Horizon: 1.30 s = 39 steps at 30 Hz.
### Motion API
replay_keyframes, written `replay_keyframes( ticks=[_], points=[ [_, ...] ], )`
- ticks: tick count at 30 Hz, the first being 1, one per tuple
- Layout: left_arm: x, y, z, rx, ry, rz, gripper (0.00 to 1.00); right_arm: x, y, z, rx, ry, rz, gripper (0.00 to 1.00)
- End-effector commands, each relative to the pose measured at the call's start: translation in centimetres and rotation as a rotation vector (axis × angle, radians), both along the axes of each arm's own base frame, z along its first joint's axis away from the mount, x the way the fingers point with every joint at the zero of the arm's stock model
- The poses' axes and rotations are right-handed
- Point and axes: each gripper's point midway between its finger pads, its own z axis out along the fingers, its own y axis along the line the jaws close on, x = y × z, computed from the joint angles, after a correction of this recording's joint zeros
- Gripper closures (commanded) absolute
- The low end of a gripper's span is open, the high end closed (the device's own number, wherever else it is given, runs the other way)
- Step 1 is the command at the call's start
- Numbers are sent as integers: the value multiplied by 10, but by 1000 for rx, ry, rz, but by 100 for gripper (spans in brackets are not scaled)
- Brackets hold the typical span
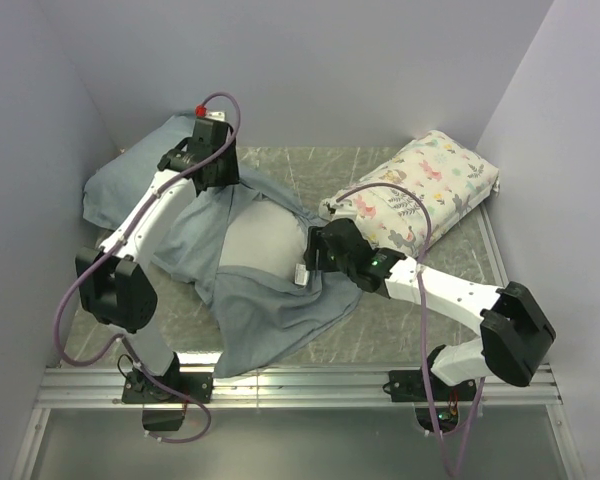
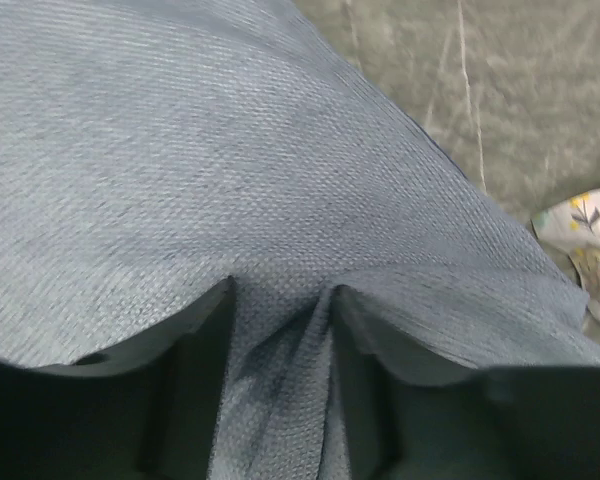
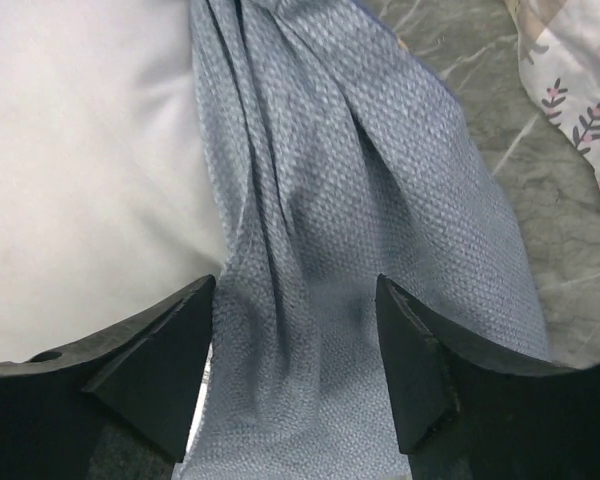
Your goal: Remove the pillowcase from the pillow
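The pillowcase [image 1: 270, 310] shows its paler grey-blue inner side and lies crumpled over and around the white pillow [image 1: 260, 235], which is bare in the middle. My left gripper [image 1: 218, 185] is at the far end, part open over a raised fold of the pillowcase [image 2: 180, 150]; the left wrist view [image 2: 280, 300] shows cloth bunched between its fingers. My right gripper [image 1: 310, 255] is at the pillow's right edge beside a small tag [image 1: 300, 272]. The right wrist view [image 3: 295, 300] shows it open, straddling a twisted strip of pillowcase [image 3: 320, 150], with the pillow [image 3: 80, 180] to the left.
A cream floral pillow [image 1: 420, 190] lies at the back right, close to my right arm; it also shows in the wrist views [image 2: 590, 225] [image 3: 575, 90]. White walls close in the grey marbled table [image 1: 400, 330] on three sides. A metal rail [image 1: 310, 385] runs along the near edge.
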Motion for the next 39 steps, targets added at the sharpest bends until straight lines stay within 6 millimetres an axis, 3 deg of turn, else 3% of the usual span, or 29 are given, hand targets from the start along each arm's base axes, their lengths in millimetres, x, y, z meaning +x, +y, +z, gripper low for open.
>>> replay_keyframes(
  ticks=[1,3,6,11,19,21,25,28,30,32,36,39],
  points=[
    [12,-20,27,-86,-43,-107,54,4,0,1,28,-22,-13,30],
    [10,-25,21,-102,-16,-132,54,2,-1,-2,25,-17,-10,33],
    [2,-42,21,-179,-22,-211,47,1,-1,-5,24,-12,-7,34],
    [-17,-65,38,-294,-40,-325,36,1,-3,-5,21,-15,-9,36],
    [-27,-59,56,-289,-76,-318,31,1,-4,-3,23,-21,-10,39],
    [-31,-53,72,-281,-120,-302,27,2,-5,-3,23,-20,-17,41],
    [-39,-37,100,-173,-207,-214,21,3,-6,-7,17,-13,-17,60],
    [-52,-49,105,-100,-214,-219,20,3,-7,-10,12,-9,-22,72],
    [-65,-72,101,-69,-199,-267,20,4,-7,-10,14,-8,-25,78],
    [-72,-82,93,-39,-193,-265,19,5,-9,-10,11,-6,-32,89],
    [-98,-112,51,17,-135,-305,17,7,-15,-13,0,2,-61,100],
    [-111,-129,21,42,-98,-342,16,9,-20,-17,4,14,-79,100]
  ],
)
